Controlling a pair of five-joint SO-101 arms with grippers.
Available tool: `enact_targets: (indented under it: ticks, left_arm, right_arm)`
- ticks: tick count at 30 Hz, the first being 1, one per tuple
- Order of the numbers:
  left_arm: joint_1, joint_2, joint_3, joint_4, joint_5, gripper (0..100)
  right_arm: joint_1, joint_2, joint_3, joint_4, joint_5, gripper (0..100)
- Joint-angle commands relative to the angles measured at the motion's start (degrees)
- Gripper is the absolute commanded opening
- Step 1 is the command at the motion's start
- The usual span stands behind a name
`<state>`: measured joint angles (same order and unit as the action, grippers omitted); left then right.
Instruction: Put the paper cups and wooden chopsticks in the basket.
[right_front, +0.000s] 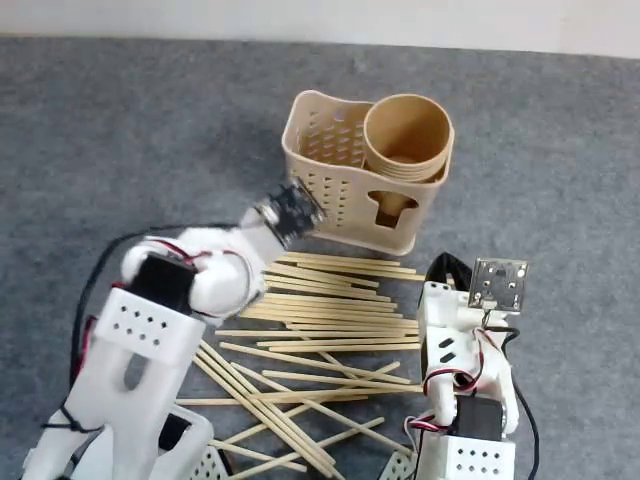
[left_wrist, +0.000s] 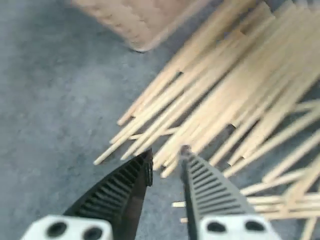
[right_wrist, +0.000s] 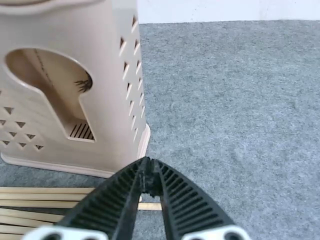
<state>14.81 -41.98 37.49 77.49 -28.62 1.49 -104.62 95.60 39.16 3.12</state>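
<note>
The beige basket (right_front: 330, 185) stands at the back of the grey mat, with stacked paper cups (right_front: 405, 135) in its right part. Several wooden chopsticks (right_front: 330, 300) lie loose on the mat in front of it. My left gripper (left_wrist: 166, 162) is open, hanging just above the left ends of the chopsticks (left_wrist: 215, 95), with nothing held; the left arm's wrist (right_front: 288, 208) sits by the basket's front left corner. My right gripper (right_wrist: 148, 176) is shut and empty, low in front of the basket (right_wrist: 75, 90), near its right corner (right_front: 445, 268).
The cut-out handle hole (right_wrist: 47, 75) of the basket faces my right gripper. More chopsticks (right_front: 280, 410) fan out between the two arm bases. Bare grey mat (right_front: 120, 130) stretches to the left and right of the basket.
</note>
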Motion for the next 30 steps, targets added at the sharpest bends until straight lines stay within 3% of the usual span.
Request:
enact_targets:
  ticks: [1, 11, 18, 30]
  left_arm:
    - [4.6, -1.5, 2.0, 0.1, -1.7, 14]
    - [14.1, 4.7, 7.7, -3.0, -6.3, 15]
    - [14.8, 22.3, 2.8, -9.1, -6.3, 14]
    - [14.6, 44.7, -6.5, -13.7, -6.1, 12]
  right_arm:
    - [-0.3, -0.8, 1.1, -1.2, 0.7, 0.9]
    - [-0.2, -0.8, 1.0, -1.2, 0.7, 0.9]
    - [4.2, -0.8, 0.7, -1.2, 0.1, 0.9]
    - [4.3, -0.8, 0.6, -1.2, 0.1, 0.9]
